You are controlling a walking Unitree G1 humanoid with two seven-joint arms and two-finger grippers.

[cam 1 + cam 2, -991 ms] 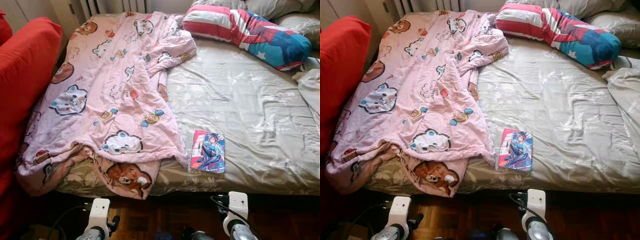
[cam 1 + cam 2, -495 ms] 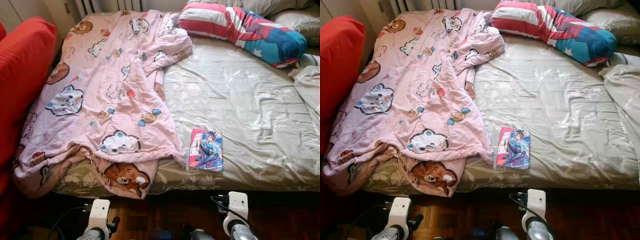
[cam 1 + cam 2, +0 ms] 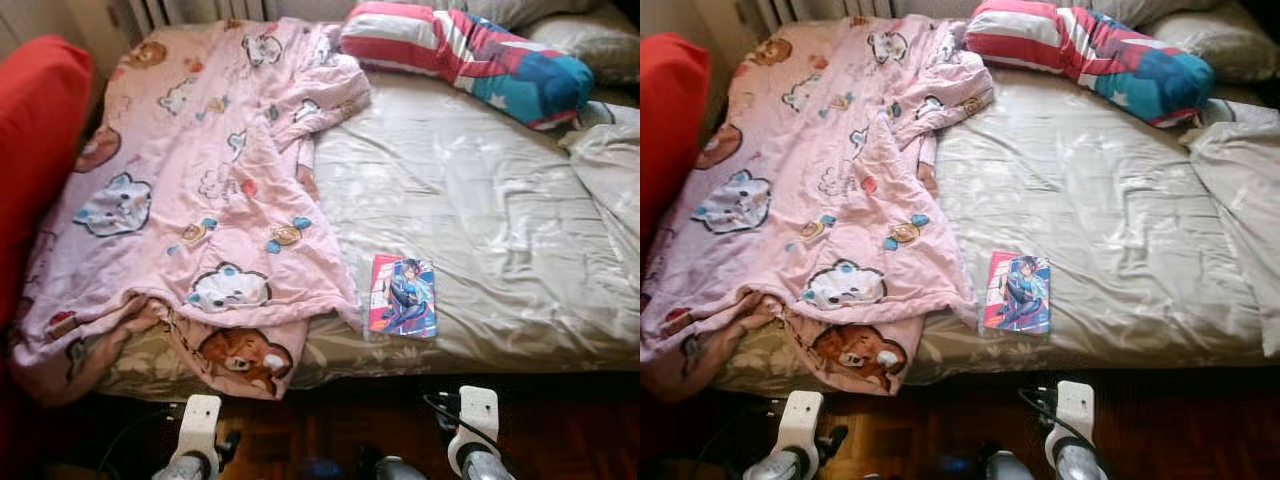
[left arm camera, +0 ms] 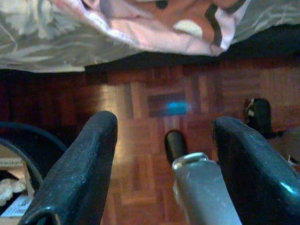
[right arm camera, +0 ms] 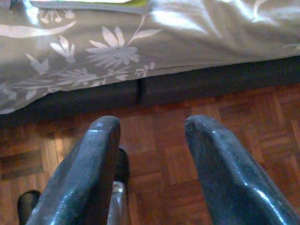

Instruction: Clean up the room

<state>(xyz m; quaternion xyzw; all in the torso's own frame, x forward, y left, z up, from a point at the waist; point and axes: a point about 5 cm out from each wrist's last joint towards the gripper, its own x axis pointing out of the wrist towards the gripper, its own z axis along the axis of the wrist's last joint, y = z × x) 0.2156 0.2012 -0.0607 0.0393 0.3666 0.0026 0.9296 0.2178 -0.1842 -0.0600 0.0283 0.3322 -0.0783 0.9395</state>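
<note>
Ahead and a little right of centre, a book (image 3: 404,296) lies flat on the bed (image 3: 480,200) near its front edge, just beside the pink blanket (image 3: 200,200). Its long axis runs away from me, towards the pillow (image 3: 470,55). My right gripper (image 5: 150,164) hangs low over the wood floor (image 5: 234,122), fingers apart, holding nothing; the book sits up and forward from it. My left gripper (image 4: 161,159), also spread and empty, hangs under the blanket's drooping corner. The right arm looks nearer, so I judge the reach is its job.

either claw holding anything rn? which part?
Nothing held. Left claw and right claw both hang open over the wooden parquet floor, below the bed edge.
</note>
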